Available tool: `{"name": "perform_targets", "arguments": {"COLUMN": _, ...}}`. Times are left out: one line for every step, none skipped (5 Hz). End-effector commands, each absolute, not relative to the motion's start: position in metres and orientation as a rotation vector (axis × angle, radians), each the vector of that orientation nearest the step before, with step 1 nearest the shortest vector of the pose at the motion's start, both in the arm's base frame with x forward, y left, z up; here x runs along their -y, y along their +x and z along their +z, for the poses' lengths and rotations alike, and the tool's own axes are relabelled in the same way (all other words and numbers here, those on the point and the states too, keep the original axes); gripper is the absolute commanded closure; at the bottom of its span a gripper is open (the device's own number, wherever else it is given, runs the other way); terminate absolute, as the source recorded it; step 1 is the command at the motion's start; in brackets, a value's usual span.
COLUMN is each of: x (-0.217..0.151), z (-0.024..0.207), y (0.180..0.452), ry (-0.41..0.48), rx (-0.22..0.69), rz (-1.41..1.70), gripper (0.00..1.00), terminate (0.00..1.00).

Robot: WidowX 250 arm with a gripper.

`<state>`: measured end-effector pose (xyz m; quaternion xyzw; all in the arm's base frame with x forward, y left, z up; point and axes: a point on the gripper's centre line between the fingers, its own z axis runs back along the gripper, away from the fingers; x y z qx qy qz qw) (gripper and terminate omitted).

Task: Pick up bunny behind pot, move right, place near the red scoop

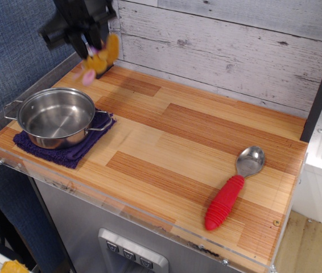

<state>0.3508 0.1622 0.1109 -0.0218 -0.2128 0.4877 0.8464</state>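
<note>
Wooden butcher-block counter [166, 142] fills most of the view, backed by a whitewashed plank wall [218, 45]; its front edge carries a clear plastic lip. At the left end sits the pot [56, 116], shiny steel, resting on a purple cloth [64, 151] that shows only around its base. Above and behind the pot, the black gripper [87, 42] is cut off by the top edge and blurred, so its fingers are hard to separate; they appear clamped on the bunny [98, 60], which hangs in the air clear of the counter, yellow body and pink feet smeared, face not readable. Well apart, near the right front corner, lies the red scoop [232, 190], metal bowl pointing toward the wall, ribbed handle toward the front edge.
</note>
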Motion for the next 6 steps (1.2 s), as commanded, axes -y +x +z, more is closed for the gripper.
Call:
{"name": "perform_targets", "arguments": {"x": -0.149, "z": 0.166, "y": 0.350, "ry": -0.099, "rx": 0.577, "rz": 1.010, "gripper": 1.00, "terminate": 0.00}}
{"name": "perform_targets", "arguments": {"x": -0.123, "z": 0.189, "y": 0.350, "ry": -0.160, "rx": 0.601, "rz": 0.970, "gripper": 1.00, "terminate": 0.00}}
{"name": "perform_targets", "arguments": {"x": -0.096, "z": 0.199, "y": 0.342, "ry": -0.194, "rx": 0.613, "rz": 0.897, "gripper": 1.00, "terminate": 0.00}}
{"name": "perform_targets", "arguments": {"x": -0.072, "z": 0.198, "y": 0.326, "ry": -0.201, "rx": 0.592, "rz": 0.826, "gripper": 1.00, "terminate": 0.00}}
{"name": "perform_targets", "arguments": {"x": -0.045, "z": 0.190, "y": 0.309, "ry": -0.207, "rx": 0.562, "rz": 0.735, "gripper": 1.00, "terminate": 0.00}}
{"name": "perform_targets", "arguments": {"x": -0.027, "z": 0.174, "y": 0.299, "ry": -0.205, "rx": 0.527, "rz": 0.677, "gripper": 1.00, "terminate": 0.00}}
